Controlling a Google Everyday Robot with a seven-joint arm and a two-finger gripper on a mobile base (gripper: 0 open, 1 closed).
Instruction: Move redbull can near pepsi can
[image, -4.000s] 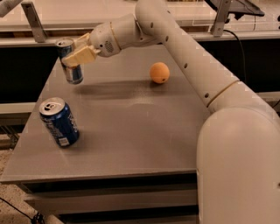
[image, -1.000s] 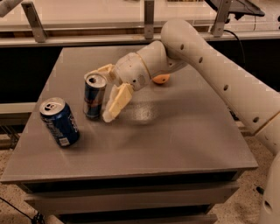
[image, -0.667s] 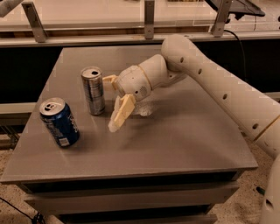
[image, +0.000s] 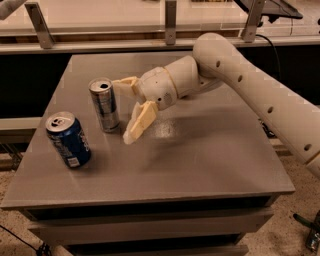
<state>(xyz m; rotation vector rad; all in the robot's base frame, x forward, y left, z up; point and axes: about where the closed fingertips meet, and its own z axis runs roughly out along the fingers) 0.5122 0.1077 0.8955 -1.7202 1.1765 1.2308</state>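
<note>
Camera view: my end effector (image: 125, 110) hangs spread at three o'clock of the slim can (image: 105, 107). A careless sweep could topple it against the blue can (image: 70, 142).

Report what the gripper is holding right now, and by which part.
Nothing is held. The gripper is open just right of the redbull can, which stands upright on the table. The fingers are spread and not clamped on it.

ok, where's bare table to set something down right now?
Free: the table right of the gripper out to the right edge, the front strip, and the back-left corner behind the redbull. Crowded: the left side, where the pepsi, redbull and open gripper cluster.
</note>
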